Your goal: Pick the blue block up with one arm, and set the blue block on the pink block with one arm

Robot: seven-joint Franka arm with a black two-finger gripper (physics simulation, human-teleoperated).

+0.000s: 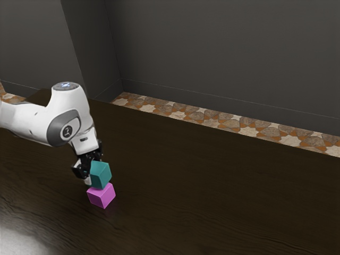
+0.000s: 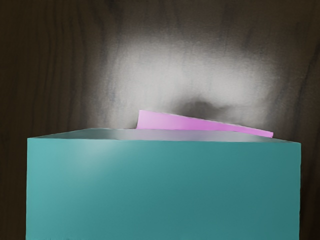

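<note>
In the exterior view, the white arm (image 1: 37, 119) is seen reaching in from the exterior view's left over the dark wooden table (image 1: 223, 191). The black gripper (image 1: 87, 169) is lowered right against the blue block (image 1: 100, 174). Whether the jaws are closed on the block cannot be told. The blue block is seen directly on top of the pink block (image 1: 101, 195), slightly tilted, with its underside apparently touching the pink top.

In the wrist view, the blue block (image 2: 165, 192) is shown close under the hand. A strip of the pink block (image 2: 200, 125) is visible just beyond its far edge, and the table (image 2: 75, 60) lies behind.
</note>
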